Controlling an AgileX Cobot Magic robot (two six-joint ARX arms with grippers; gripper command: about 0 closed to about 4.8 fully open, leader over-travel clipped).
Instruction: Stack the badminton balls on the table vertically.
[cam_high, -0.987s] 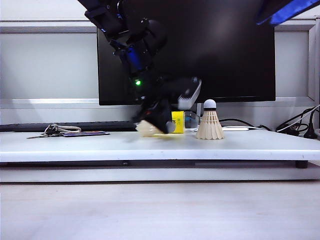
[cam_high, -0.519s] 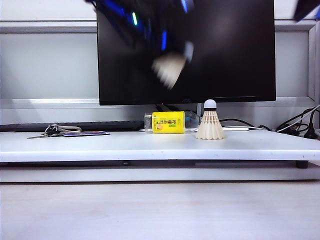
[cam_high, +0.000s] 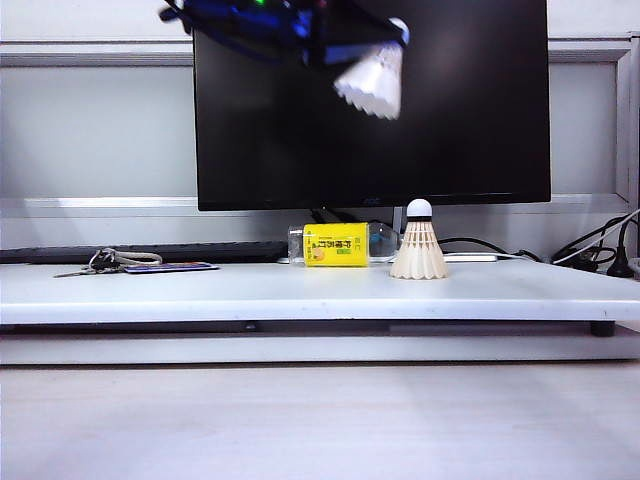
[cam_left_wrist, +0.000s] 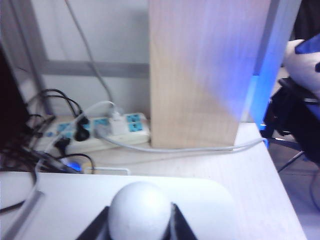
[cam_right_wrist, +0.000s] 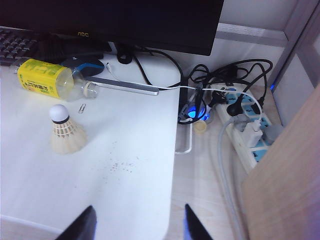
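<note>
- Left gripper (cam_high: 372, 50), high in the exterior view in front of the dark monitor (cam_high: 450, 120), holds 1 shuttlecock (cam_high: 372, 80). Blurred, but the cork tip sits up by the jaws and the skirt flares down and slightly left; long axis tilted a little off vertical.
- Left wrist view shows what the exterior view cannot: the round white cork of the held shuttlecock (cam_left_wrist: 140, 212) pinched between the 2 dark fingertips (cam_left_wrist: 95, 231), 1 on each side, touching it. Jaws narrow, closed on the cork. Skirt not visible here.
- Second shuttlecock (cam_high: 419, 245) stands on the table (cam_high: 300, 290), well below the left gripper and a little to the right in the exterior view. Cork tip up, skirt flat on the surface, long axis upright. Nothing touches it.
- Right wrist view shows the same standing shuttlecock (cam_right_wrist: 65, 132) from above, ahead of the right gripper (cam_right_wrist: 137, 222) and well apart from it.
- Right gripper: 2 fingertips spread wide, nothing between them. Not seen in the exterior view.
- A bottle with yellow label (cam_high: 337, 244) lies on its side just beside the standing shuttlecock; only the right wrist view shows its cap (cam_right_wrist: 90, 90) and the paper clip (cam_right_wrist: 81, 108) near it.
</note>
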